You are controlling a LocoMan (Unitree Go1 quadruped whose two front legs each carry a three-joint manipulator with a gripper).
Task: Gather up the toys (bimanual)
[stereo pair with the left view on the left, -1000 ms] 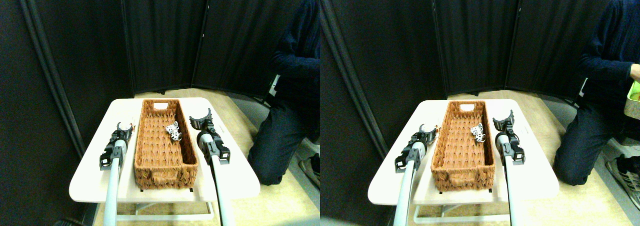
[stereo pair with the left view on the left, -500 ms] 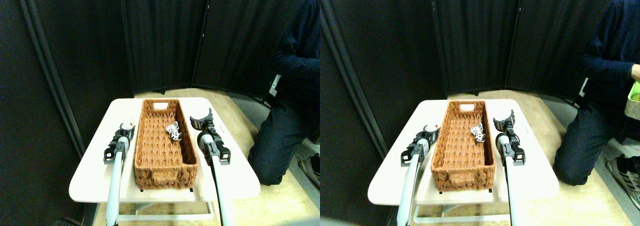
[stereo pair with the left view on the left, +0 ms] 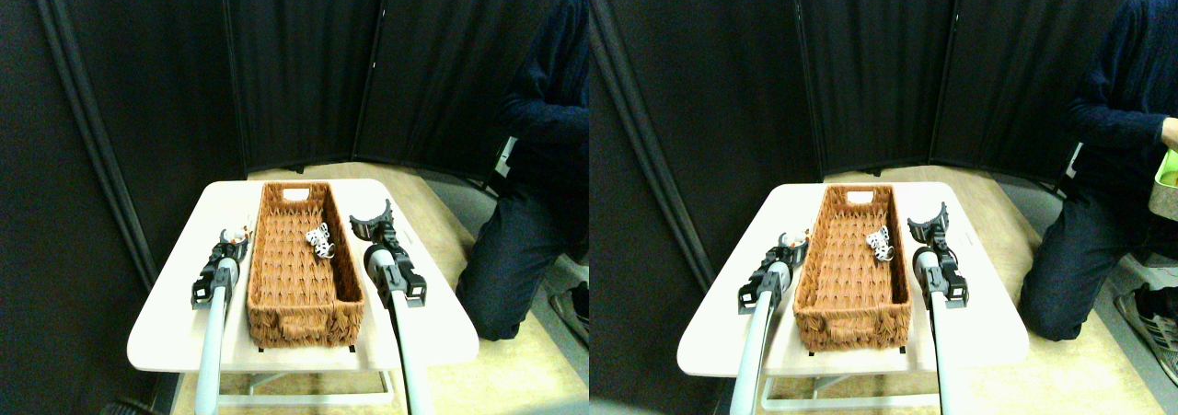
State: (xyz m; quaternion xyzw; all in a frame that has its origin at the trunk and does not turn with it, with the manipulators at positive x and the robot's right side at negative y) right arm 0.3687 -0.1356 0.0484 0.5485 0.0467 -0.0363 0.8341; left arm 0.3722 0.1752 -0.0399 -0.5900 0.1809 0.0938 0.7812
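A long brown wicker basket (stereo pair with the left view on the left: pixel 304 286) lies lengthwise in the middle of the white table (stereo pair with the left view on the left: pixel 175 328). One toy, white with black spots (stereo pair with the left view on the left: pixel 319 241), rests inside it against the right wall. My left gripper (stereo pair with the left view on the left: pixel 235 239) sits just left of the basket, its jaws drawn in on a small orange toy (stereo pair with the left view on the left: pixel 242 236) that is mostly hidden by them. On the other side of the basket, level with the spotted toy, my right gripper (stereo pair with the left view on the left: pixel 372 219) stands open with nothing in it.
A person in dark clothes (stereo pair with the left view on the left: pixel 534 213) kneels at the right of the table. Black curtain panels (stereo pair with the left view on the left: pixel 304 65) close off the back and left. The table's front edge lies just below the basket.
My left gripper has moved forward along the basket's left side, and its jaws have narrowed around the orange toy. The right gripper and the spotted toy have stayed where they were.
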